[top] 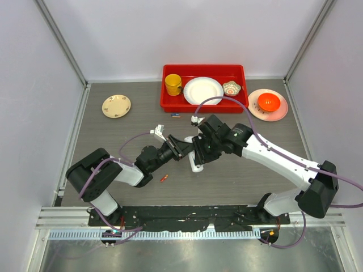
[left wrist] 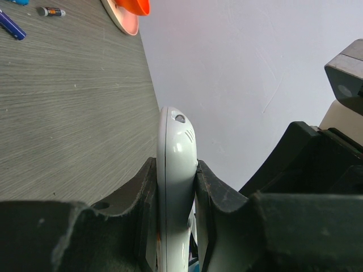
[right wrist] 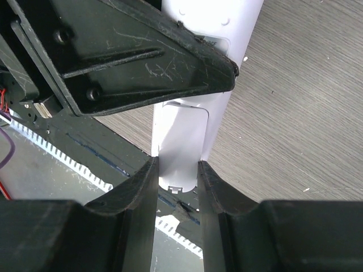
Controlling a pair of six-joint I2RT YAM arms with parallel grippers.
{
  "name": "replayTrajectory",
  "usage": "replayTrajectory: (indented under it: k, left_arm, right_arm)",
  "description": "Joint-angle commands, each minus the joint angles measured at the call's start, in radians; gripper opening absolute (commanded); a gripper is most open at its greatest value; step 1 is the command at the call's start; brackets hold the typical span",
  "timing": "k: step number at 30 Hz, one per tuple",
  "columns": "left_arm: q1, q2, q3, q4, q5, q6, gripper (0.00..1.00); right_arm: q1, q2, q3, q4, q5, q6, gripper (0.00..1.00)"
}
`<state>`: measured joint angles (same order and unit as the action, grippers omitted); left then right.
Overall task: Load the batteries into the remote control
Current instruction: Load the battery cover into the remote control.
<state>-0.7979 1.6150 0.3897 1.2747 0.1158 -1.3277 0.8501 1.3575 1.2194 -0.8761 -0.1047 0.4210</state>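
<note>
Remote control [right wrist: 180,150], slim, white and rectangular, hangs over the middle of the grey wood-grain table [top: 113,141]. The black left gripper [left wrist: 177,170] is closed part-way on its thin edges. The black right gripper [right wrist: 177,165] is closed part-way on its lower end, around the back cover [right wrist: 187,122]. I think the cover must slide off now: left holds firm, right pulls straight along the body. A small red-orange cylindrical battery [top: 164,178] lies toward the near edge.

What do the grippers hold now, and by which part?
Both hold the remote control: left fingers on its flat faces, right fingers on its side edges.
</note>
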Motion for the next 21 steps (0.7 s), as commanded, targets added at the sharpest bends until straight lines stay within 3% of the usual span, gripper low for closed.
replayTrajectory:
  k: [1,21]
  left_arm:
    - [-0.014,-0.01,0.029,0.272,0.013,-0.002,0.0]
    - [-0.043,-0.012,0.041,0.272,0.03,-0.007,0.0]
  right_arm:
    - [0.004,0.017,0.037,0.023,0.045,0.005,0.01]
    - [0.004,0.051,0.04,0.035,0.102,0.005,0.01]
